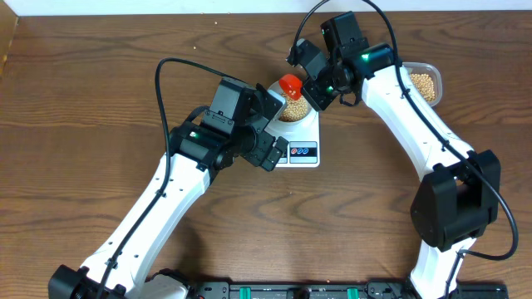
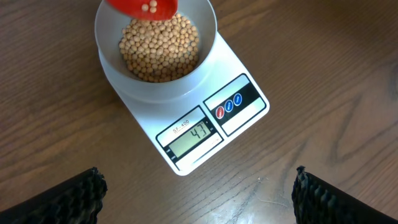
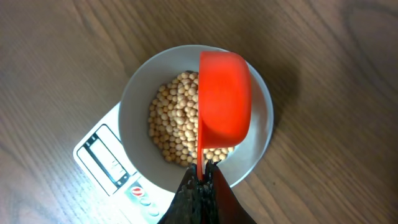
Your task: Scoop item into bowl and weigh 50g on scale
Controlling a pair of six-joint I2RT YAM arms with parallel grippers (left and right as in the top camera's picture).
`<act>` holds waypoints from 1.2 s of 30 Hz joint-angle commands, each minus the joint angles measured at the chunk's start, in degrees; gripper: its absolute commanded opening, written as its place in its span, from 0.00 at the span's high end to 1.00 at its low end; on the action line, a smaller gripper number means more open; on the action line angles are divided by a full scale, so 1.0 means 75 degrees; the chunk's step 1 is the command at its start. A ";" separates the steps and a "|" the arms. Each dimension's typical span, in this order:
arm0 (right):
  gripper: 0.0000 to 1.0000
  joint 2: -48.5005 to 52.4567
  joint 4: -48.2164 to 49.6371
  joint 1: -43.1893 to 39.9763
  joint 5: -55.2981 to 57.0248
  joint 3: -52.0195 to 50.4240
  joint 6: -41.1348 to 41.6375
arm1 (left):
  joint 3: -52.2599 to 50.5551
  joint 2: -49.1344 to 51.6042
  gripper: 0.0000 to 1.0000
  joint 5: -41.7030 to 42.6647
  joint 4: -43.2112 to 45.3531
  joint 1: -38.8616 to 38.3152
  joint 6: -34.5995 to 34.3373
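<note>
Holds the left gripper point(image 2: 199, 190) wide open, empty, just short of the scale point(image 2: 149, 118), seemingly to read its display point(image 2: 191, 138), 47. Clamps the right gripper point(image 3: 200, 183) on the red scoop point(image 3: 224, 93), tilted over the bowl point(image 3: 134, 106) on it, to trickle more beans point(image 3: 171, 124) onto the heap inside.

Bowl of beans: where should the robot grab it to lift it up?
Probably pinch the bowl by its rim from straight above, one jaw inside and one outside, on the side away from the red scoop. The bare wall above the beans leaves room, the bowl looks too wide to span, and this keeps it level.
</note>
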 commanded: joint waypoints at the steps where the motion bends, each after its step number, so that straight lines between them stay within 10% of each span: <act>1: 0.99 -0.0175 -0.0038 -0.0073 -0.0557 0.0108 -0.0093 | 0.0000 0.0058 0.02 0.0035 -0.0029 0.0032 0.0125; 36: 0.99 -0.0175 -0.0213 -0.0411 -0.0956 0.0108 -0.0548 | 0.0000 0.0058 0.02 0.0035 -0.0029 0.0032 0.0125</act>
